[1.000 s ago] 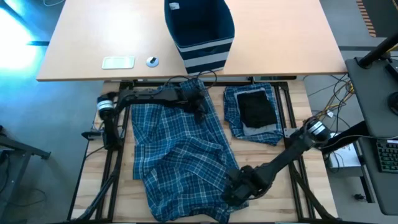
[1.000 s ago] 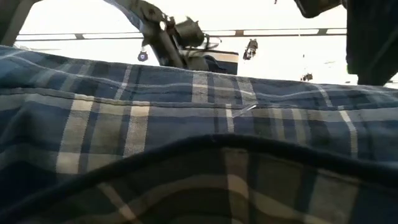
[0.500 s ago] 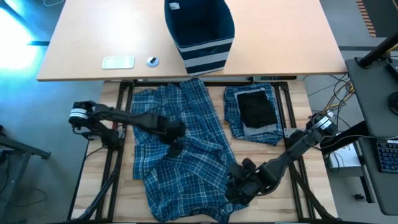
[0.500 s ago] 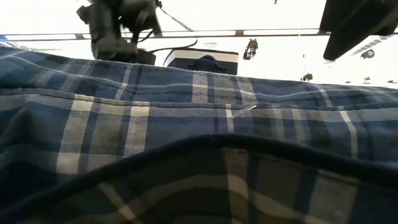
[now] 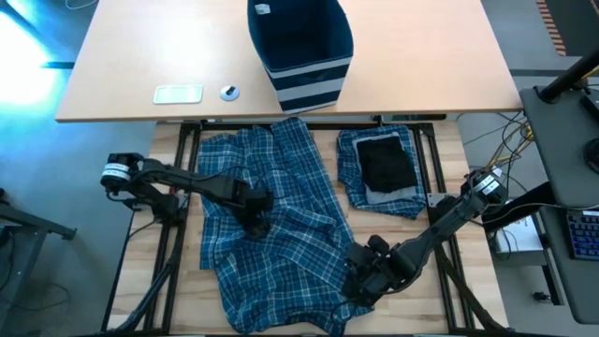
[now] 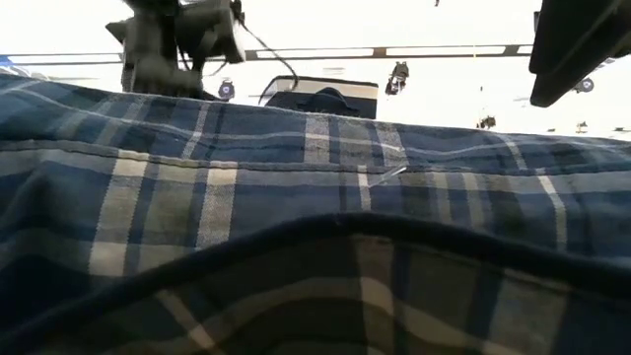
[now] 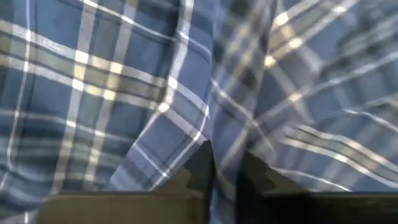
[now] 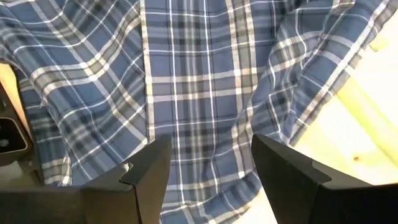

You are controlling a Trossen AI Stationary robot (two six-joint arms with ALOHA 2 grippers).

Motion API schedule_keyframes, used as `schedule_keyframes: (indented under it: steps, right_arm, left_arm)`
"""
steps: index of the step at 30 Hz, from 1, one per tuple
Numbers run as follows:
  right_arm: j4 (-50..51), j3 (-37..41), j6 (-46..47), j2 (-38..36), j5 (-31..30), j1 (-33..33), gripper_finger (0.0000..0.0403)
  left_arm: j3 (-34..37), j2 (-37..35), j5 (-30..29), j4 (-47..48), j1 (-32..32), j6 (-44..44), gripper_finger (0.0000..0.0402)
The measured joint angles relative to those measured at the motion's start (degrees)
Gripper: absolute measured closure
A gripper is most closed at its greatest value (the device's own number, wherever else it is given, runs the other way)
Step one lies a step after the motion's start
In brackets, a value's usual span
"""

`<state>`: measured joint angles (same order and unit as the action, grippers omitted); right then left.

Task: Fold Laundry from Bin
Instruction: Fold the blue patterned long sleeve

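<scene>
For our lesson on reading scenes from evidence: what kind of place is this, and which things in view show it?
Probably a robotics lab or workshop set up for laundry folding. Two robot arms work over a wooden table spread with plaid laundry, a striped bin stands on a desk behind, and loose cables trail beside the rig.

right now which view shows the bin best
The high view: the bin stands on the far table, its far end cut off, open top visible. The low view catches only its striped upper part beyond the plaid cloth. Neither wrist view shows it.

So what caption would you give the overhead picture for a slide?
Left gripper pinches the spread plaid garment; right gripper hovers open at its near edge; folded pile beside it, bin behind.
</scene>
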<state>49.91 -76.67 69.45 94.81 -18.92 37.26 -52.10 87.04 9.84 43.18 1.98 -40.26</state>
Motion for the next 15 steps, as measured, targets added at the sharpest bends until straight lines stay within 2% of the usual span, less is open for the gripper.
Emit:
schedule_keyframes:
  steps: [11,15]
  right_arm:
    - [1.75,-0.21,-0.1,-1.41,0.9,-0.04,0.0184]
    - [1.72,-0.21,-0.05,-1.41,0.91,-0.13,0.0184]
  left_arm:
    - [-16.87,-7.17,6.96,28.07,4.79,1.85,0.04]
    - [-20.44,-9.71,10.91,34.26,7.38,1.78,0.0401]
